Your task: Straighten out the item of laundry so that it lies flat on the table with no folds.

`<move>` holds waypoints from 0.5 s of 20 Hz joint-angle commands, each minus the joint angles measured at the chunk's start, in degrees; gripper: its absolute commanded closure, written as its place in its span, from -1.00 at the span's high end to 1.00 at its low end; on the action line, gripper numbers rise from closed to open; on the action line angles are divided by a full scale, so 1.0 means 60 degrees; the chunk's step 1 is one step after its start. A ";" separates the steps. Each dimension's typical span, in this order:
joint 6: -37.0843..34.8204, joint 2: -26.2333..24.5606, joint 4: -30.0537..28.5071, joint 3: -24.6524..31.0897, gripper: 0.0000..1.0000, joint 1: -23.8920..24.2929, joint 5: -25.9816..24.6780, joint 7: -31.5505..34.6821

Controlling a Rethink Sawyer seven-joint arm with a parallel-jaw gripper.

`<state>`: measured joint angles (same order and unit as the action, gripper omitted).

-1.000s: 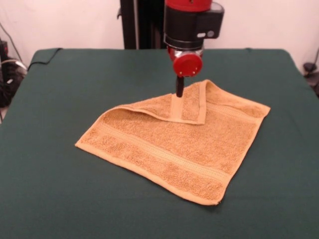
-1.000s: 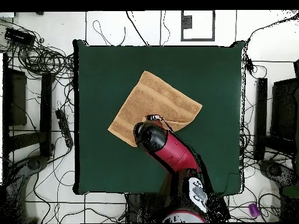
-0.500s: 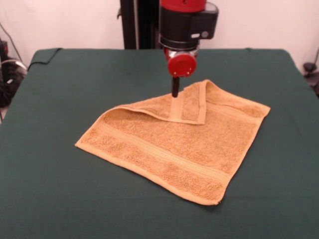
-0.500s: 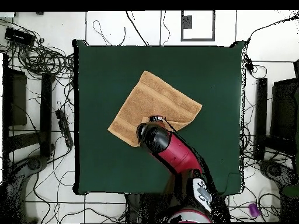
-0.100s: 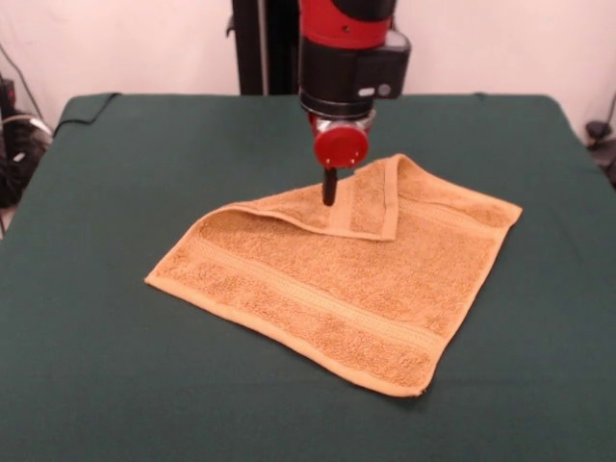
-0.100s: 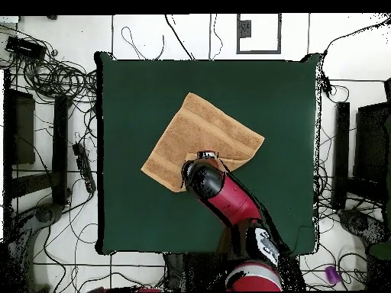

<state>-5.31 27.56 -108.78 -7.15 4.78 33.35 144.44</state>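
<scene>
On the dark green cloth table (image 5: 115,366) lies a square orange-tan terry towel (image 5: 327,289), far corner folded over. Just above that flap hangs the red-and-black gripper (image 5: 329,197), fingers indistinguishable. Pressing down could pinch both layers.

Gripper (image 5: 329,197) state: we see one dark tip below the red disc in the front view; we cannot tell whether it stands apart or closed.
Gripper fingertips, overhead view: hidden beneath the arm (image 6: 221,194); we cannot see them there.
Towel (image 5: 337,274) corner under the gripper: in the overhead view the arm covers it.
Towel tag: too small; we cannot find it.
Arm, front view: cut off by the top edge above the gripper.
Table (image 5: 115,385): near edge cut off by the bottom edge in the front view.
</scene>
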 commanded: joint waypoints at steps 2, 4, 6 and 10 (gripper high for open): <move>0.0534 -0.0743 0.0012 0.1390 1.00 -0.0220 0.0578 0.2157; 0.0417 -0.0738 0.0035 0.1346 1.00 -0.0279 0.0659 0.2182; 0.0291 -0.0733 0.0063 0.1276 1.00 -0.0339 0.0715 0.2177; -0.0062 -0.0660 0.0141 0.0988 1.00 -0.0518 0.0723 0.2046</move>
<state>-4.18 26.80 -108.77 -5.82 4.15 33.55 144.44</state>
